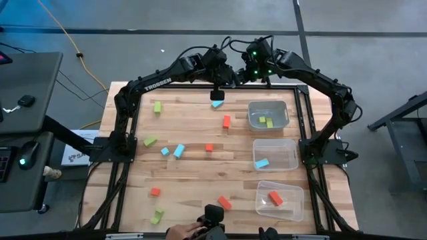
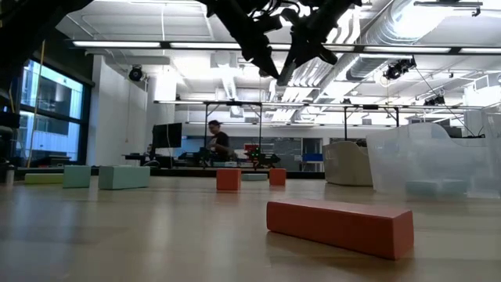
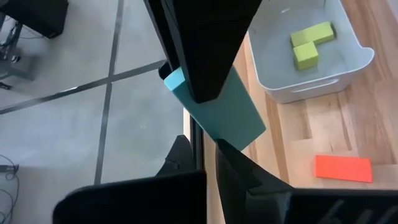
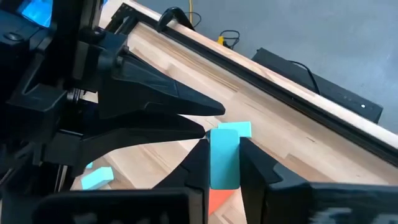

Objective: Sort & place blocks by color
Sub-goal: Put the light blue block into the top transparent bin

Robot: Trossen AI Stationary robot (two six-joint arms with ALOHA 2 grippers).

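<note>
Above the table's [image 1: 200, 127] far edge, both my end effectors meet at one light blue block [image 4: 224, 158]: right end effector [image 4: 224, 163] clamped on it, left end effector [image 3: 208, 118] only at its end, beside the green-block bin [image 1: 268, 115]

Three bins [image 1: 268, 115] line the table's [image 1: 193, 170] right side, blocks [image 1: 179, 151] scattered left.

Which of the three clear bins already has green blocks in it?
The bin farthest from the camera edge. It holds two lime green blocks; the middle bin holds blue, the near one red-orange.
</note>
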